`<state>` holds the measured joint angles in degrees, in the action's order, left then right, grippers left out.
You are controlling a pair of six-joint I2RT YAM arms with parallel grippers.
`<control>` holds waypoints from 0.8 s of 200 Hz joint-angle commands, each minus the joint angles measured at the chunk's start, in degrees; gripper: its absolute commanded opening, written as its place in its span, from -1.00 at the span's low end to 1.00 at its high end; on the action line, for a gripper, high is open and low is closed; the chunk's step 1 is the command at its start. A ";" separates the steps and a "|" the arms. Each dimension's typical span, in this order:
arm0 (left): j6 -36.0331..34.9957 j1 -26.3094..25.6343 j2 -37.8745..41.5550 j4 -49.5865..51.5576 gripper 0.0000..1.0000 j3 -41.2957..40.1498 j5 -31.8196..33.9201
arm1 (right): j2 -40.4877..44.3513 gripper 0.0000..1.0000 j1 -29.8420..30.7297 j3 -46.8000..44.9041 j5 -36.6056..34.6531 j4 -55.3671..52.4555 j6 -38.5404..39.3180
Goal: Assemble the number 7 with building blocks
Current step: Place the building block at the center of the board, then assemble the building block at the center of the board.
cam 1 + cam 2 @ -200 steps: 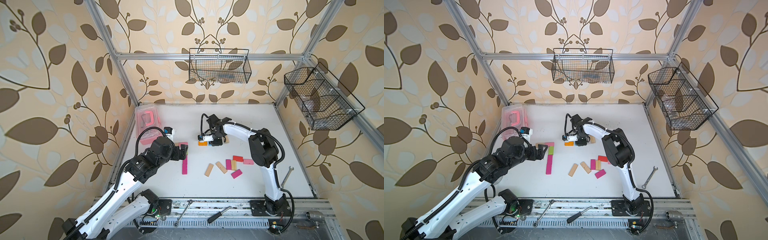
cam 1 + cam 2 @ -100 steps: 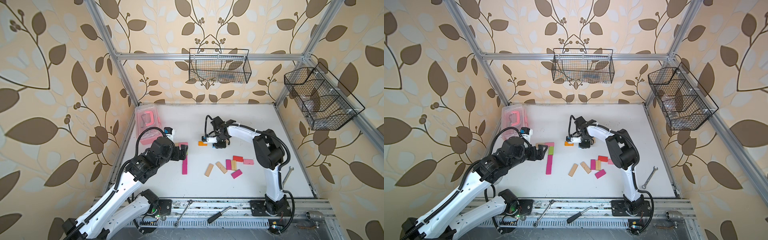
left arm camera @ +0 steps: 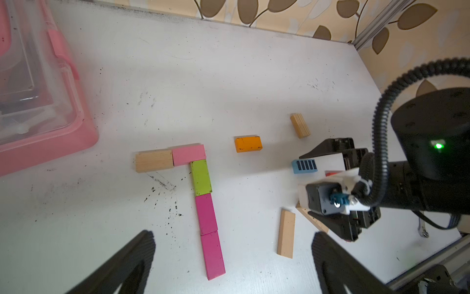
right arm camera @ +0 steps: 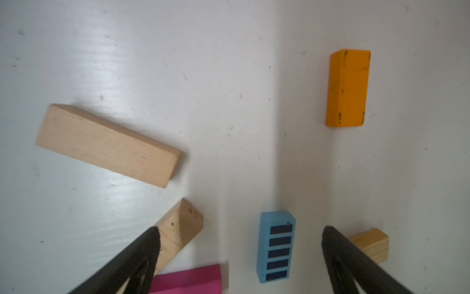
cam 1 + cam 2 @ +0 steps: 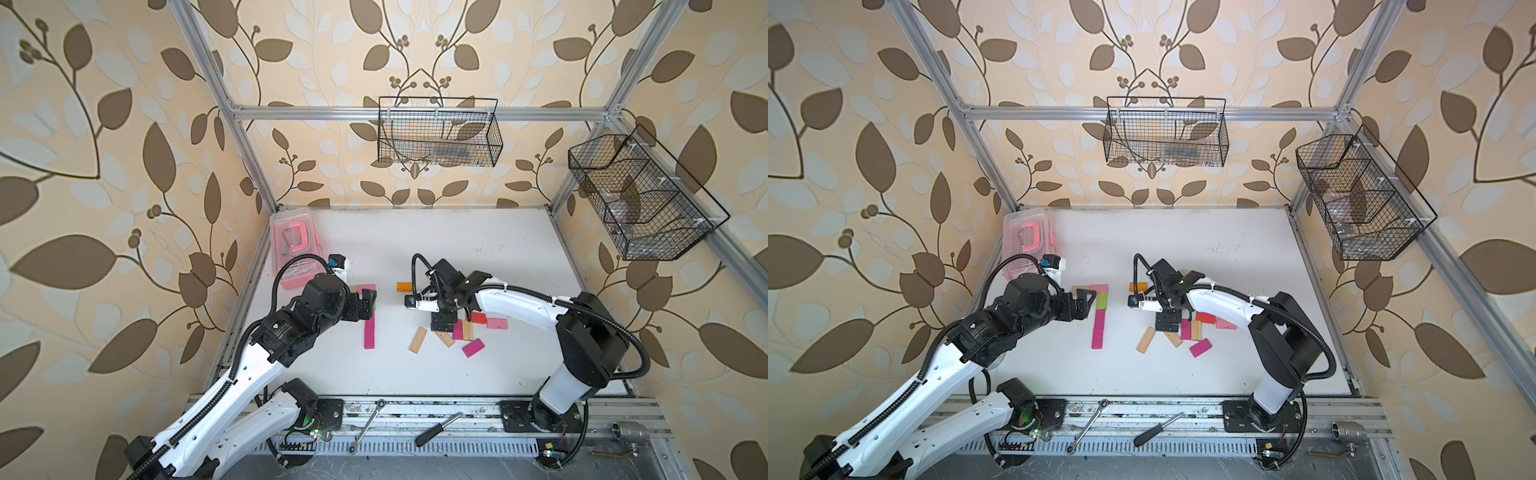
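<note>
Both unclenched: left end effector [image 3: 232,236], right end effector [image 4: 240,230]; pink box [image 3: 63,142] lidded, contents indistinct.

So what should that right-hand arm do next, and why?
Probably move the right pincer on toward the front, low over the loose wooden blocks. Its jaws stand open, the blue striped block lies loose on the table between them, and the 7 already looks whole: wood block and pink block form the bar, lime green block and magenta blocks the stem.
</note>
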<state>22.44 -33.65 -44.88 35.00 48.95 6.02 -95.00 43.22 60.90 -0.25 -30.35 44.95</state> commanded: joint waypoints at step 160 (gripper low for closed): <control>0.41 -1.16 10.95 -1.67 0.98 -0.96 1.62 | -13.56 0.17 11.14 6.88 -1.96 -9.38 6.23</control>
<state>22.50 -33.85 -34.76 34.48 48.38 6.24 -106.28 55.53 67.24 -2.44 -34.81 50.59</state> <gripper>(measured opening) 0.989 0.605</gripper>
